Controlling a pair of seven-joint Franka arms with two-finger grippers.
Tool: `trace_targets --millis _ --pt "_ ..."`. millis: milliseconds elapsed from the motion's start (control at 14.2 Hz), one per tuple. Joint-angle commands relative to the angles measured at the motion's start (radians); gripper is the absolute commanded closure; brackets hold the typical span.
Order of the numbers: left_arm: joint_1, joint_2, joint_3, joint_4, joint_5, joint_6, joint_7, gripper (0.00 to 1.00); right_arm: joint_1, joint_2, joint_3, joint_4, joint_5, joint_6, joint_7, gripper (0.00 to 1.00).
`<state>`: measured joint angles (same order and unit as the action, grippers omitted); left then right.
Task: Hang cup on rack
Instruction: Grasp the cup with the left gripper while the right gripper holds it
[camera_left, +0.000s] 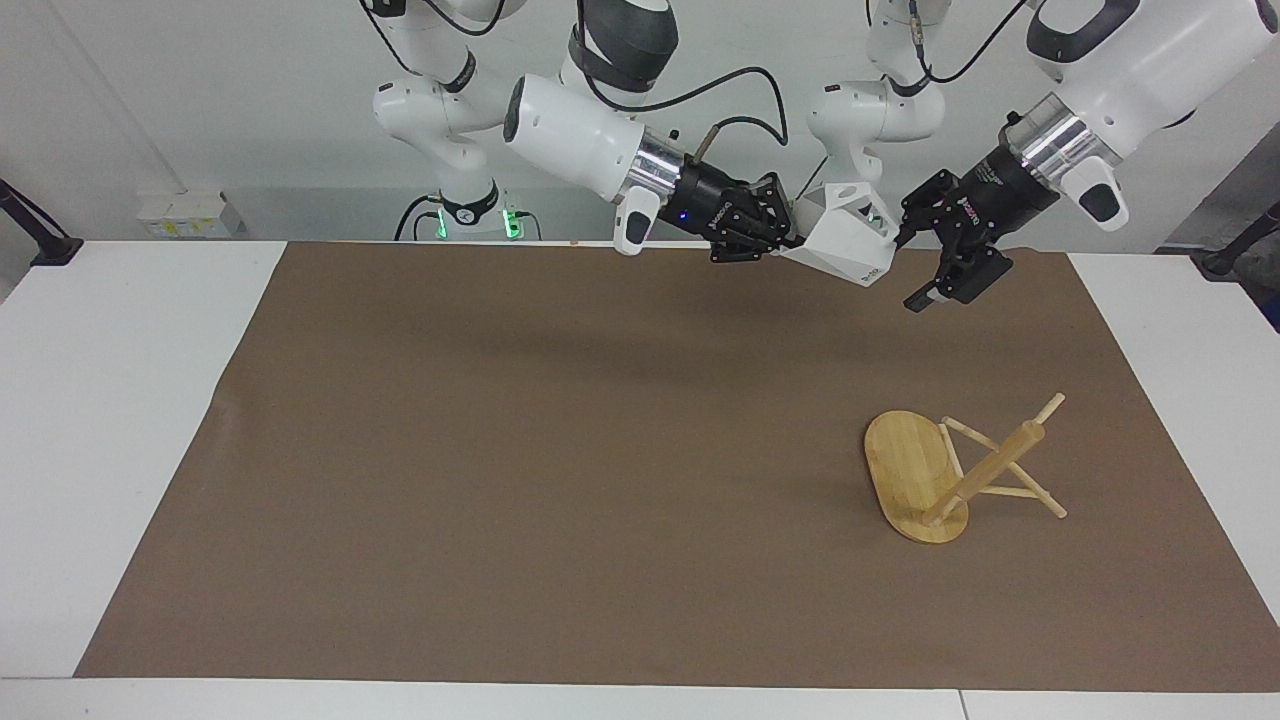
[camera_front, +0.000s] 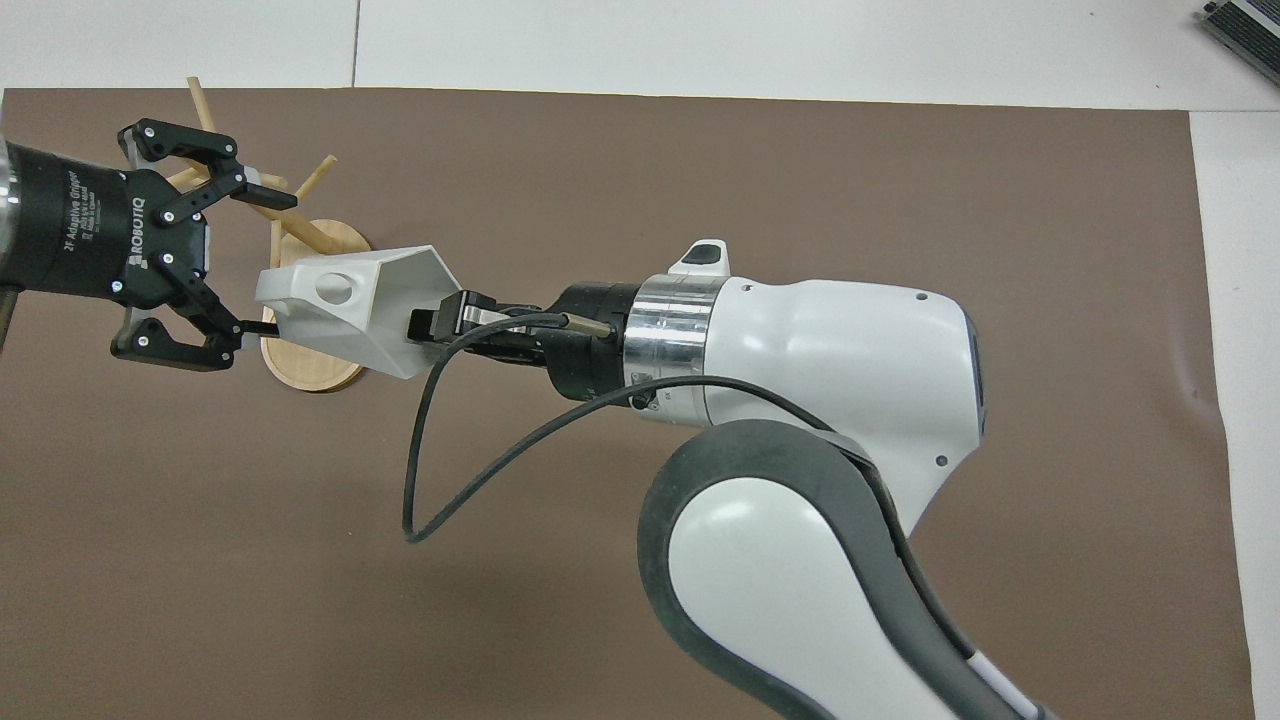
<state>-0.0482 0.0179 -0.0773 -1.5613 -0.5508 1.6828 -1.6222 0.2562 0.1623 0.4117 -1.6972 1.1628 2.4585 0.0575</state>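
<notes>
My right gripper (camera_left: 788, 245) is shut on the rim of the white angular cup (camera_left: 845, 242) and holds it sideways in the air, handle end toward the left arm. The overhead view shows the cup (camera_front: 340, 310) with the handle's round hole facing up, and the right gripper (camera_front: 440, 322) at its mouth. My left gripper (camera_left: 908, 268) is open, with its fingers on either side of the cup's handle end; it also shows in the overhead view (camera_front: 272, 262). The bamboo rack (camera_left: 960, 478) stands upright on the mat, its base flat, below both grippers.
A brown mat (camera_left: 500, 450) covers most of the white table (camera_left: 120, 400). The rack's base (camera_front: 310, 368) and pegs (camera_front: 315, 178) show partly under the cup and the left gripper in the overhead view.
</notes>
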Motion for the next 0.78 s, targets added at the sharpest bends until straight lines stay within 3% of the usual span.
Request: trace_targets --millis 0,707 --pt "-0.012 -0.03 0.007 -0.037 -0.028 -0.028 -0.031 0.0 0.006 -0.004 0.004 0.007 0.031 0.013 0.01 1.0" --pt "-0.027 -0.052 0.004 -0.057 0.025 -0.115 -0.099 0.0 0.006 -0.004 0.004 0.007 0.031 0.014 0.012 1.0"
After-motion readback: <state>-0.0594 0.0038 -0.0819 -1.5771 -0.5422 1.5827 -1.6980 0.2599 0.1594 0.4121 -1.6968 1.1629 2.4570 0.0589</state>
